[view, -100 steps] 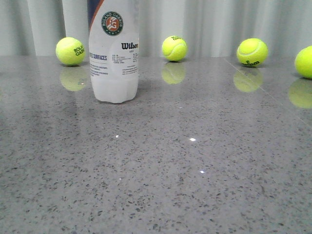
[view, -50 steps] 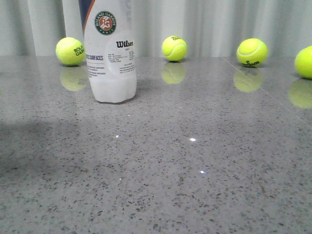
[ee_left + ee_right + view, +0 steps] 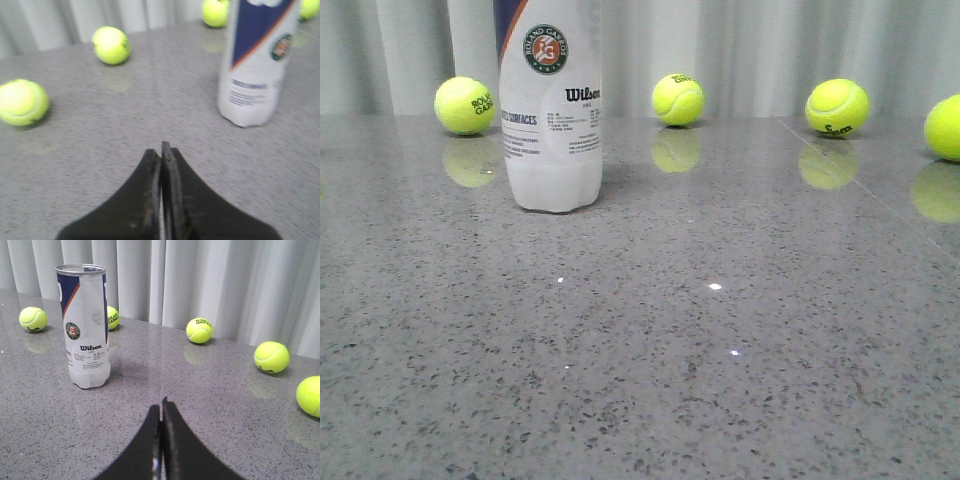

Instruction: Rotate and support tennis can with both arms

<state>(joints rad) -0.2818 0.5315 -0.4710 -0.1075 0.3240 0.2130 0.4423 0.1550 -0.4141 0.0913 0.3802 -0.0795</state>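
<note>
While tennis can [image 3: 551, 105] stands upright, balls [image 3: 678, 99] scattered behind.

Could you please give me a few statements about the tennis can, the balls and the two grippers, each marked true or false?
1. The tennis can stands upright on the table. True.
2. The left gripper is clamped on the can. False: it is shut on nothing, apart from the can.
3. The right gripper is wide open. False: its fingers are together.
4. Tennis balls lie on the table near the curtain. True.
</note>
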